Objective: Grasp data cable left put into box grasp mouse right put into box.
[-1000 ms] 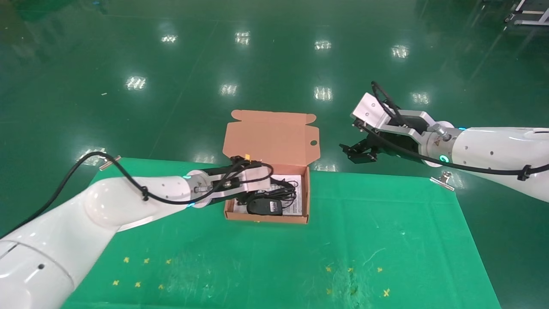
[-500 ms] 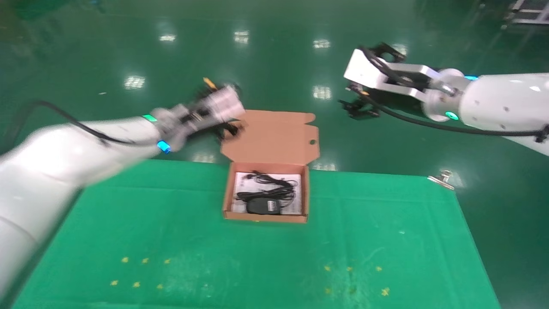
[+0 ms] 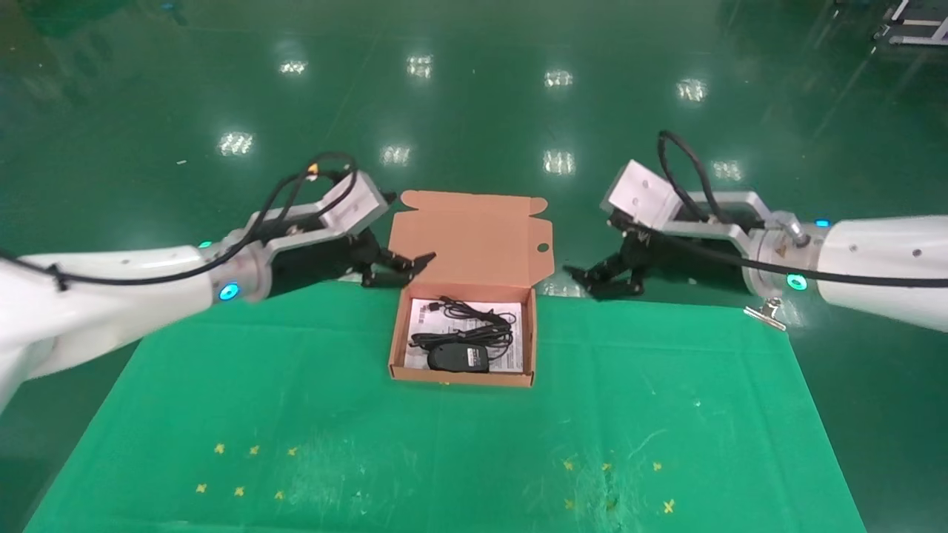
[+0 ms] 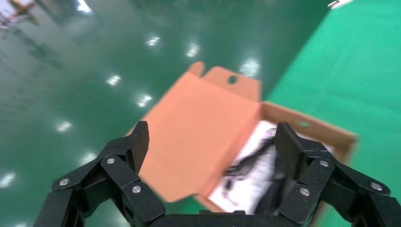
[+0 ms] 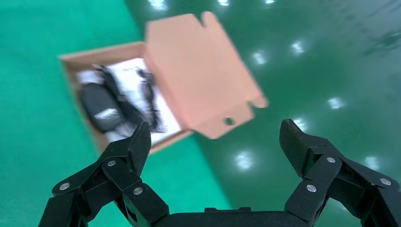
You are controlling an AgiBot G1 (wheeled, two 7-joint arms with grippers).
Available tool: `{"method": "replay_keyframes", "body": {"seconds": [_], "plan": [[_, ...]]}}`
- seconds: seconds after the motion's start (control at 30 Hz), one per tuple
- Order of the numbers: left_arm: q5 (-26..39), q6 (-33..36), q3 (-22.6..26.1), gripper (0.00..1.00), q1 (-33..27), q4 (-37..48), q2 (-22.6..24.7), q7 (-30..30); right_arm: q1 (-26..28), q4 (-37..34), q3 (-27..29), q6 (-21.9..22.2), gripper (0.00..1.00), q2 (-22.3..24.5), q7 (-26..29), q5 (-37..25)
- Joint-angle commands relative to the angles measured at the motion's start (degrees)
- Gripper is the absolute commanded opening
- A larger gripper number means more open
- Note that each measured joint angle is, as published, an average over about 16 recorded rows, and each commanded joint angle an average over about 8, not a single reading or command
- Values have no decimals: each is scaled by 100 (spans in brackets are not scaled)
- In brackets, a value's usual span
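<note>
L gripper (image 3: pixel 396 268) has pulled out of the box (image 3: pixel 461 379), jaws open, now beside lid; R gripper (image 3: pixel 603 275) opposite, open. Mouse (image 3: pixel 458 357) + cable (image 3: pixel 466 320) inside: task looks complete.

A: Count, head view?
B: One box (image 3: pixel 469 244), between the two grippers: left gripper (image 3: pixel 400 268), right gripper (image 3: pixel 596 274).
A: Contents?
B: One mouse (image 3: pixel 458 358), one black cable bundle (image 3: pixel 466 326), one printed sheet (image 3: pixel 518 342). One green cloth (image 3: pixel 459 444) beneath.
</note>
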Motion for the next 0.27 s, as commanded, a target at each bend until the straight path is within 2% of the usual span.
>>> {"method": "replay_keyframes", "body": {"seconds": [0.03,0.17,0.27], "plan": [[-161,190,-96,100,96,-137,-128,-63,-149,40,210,-206,100,52,-78,188],[-490,579,-294,100,291,-419,-391,-193,-456,121,640,-628,100,158,-238,574],[-613,725,-368,100,365,-525,-490,-241,-571,151,801,-787,100,198,-298,720]]}}
